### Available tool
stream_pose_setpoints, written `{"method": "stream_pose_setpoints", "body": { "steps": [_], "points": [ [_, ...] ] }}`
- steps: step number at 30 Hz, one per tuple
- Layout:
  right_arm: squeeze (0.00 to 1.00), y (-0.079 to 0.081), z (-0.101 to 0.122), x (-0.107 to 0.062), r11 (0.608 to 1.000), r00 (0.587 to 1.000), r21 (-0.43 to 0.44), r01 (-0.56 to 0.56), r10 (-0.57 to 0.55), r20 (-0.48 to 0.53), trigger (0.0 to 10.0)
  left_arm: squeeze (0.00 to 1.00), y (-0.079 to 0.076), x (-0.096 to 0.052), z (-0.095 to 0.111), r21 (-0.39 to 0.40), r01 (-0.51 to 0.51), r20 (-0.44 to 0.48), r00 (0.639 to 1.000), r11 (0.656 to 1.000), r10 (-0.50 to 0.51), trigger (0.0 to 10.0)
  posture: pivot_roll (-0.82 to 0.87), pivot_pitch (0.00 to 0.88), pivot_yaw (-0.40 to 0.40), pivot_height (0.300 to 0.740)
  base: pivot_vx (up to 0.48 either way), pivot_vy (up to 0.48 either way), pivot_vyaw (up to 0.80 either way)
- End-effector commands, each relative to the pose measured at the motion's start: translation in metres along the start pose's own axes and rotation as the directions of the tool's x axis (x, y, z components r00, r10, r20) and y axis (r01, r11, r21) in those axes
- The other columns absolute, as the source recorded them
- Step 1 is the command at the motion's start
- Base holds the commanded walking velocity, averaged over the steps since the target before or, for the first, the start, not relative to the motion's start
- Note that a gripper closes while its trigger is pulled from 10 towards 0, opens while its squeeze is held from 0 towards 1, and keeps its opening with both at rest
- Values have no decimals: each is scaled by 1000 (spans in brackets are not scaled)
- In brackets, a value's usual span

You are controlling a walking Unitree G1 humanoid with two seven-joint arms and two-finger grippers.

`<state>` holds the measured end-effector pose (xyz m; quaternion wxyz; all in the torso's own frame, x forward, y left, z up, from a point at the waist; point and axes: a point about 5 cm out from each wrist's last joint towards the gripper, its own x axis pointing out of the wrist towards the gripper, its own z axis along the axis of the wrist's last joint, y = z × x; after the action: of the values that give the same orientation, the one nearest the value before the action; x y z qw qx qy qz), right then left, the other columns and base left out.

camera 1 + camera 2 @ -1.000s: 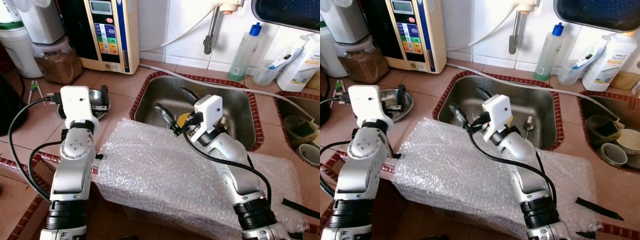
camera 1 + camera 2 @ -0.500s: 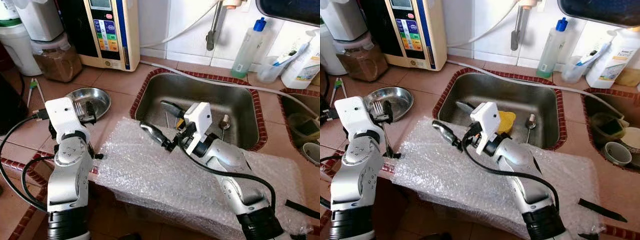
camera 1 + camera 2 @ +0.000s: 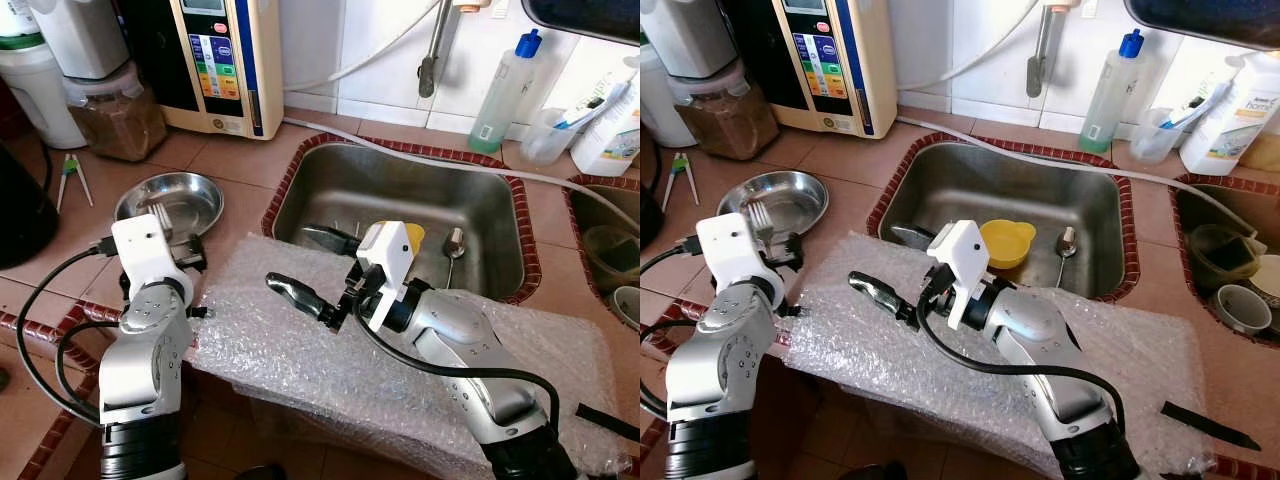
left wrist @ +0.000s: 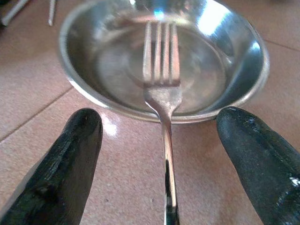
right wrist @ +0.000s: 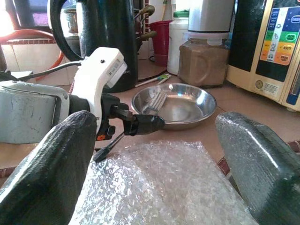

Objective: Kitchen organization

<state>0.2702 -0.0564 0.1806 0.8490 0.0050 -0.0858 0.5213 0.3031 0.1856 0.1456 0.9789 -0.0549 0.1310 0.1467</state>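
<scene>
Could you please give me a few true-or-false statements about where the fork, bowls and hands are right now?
1. The fork has its prongs over the steel bowl. True.
2. The right hand is shut on a spoon. False: its fingers are spread with nothing between them, above the bubble wrap.
3. A yellow bowl sits in the sink. True.
4. The left hand is over the sink. False: it is at the steel bowl on the counter.

1. The two head views are looking steeply down at the sink (image 3: 400,200) and counter.
2. The left wrist view is facing the steel bowl (image 4: 164,61) closely.
3. The right wrist view is looking low across the bubble wrap (image 5: 159,187), sharing that bowl.
</scene>
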Motion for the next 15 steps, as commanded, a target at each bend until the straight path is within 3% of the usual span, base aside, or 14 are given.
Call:
{"method": "stream_pose_setpoints", "body": {
  "steps": [1, 3, 4, 5, 15],
  "points": [
    [0, 1, 3, 3, 1000, 1000, -14, -12, 13, 6, 10000, 0, -1, 2, -6, 19, 16, -52, 999, 1000, -15, 4039, 43, 112, 53, 740, 0, 0, 0],
    [0, 2, 4, 4, 1000, 1000, -18, -22, 22, 6, 10000, 0, 1, 3, -10, 25, 19, -91, 996, 1000, -17, 4000, 43, 113, 54, 740, 0, 0, 0],
    [0, 3, 4, 5, 999, 1000, -22, -24, 24, 2, 10000, 0, 1, 4, -12, 29, 25, -106, 994, 999, -22, 902, 42, 114, 56, 740, 0, 0, 0],
    [0, 3, 3, 5, 999, 1000, -25, -24, 24, -1, 10000, 0, 1, 4, -14, 28, 28, -116, 993, 999, -25, 0, 42, 114, 56, 740, 0, 0, 0],
    [0, 1, 3, 3, 999, 1000, -50, -5, 4, -20, 10000, 0, -1, 8, -13, 12, 47, -148, 988, 999, -45, 0, 28, 115, 56, 740, 0, 0, 0]
  ]
}}
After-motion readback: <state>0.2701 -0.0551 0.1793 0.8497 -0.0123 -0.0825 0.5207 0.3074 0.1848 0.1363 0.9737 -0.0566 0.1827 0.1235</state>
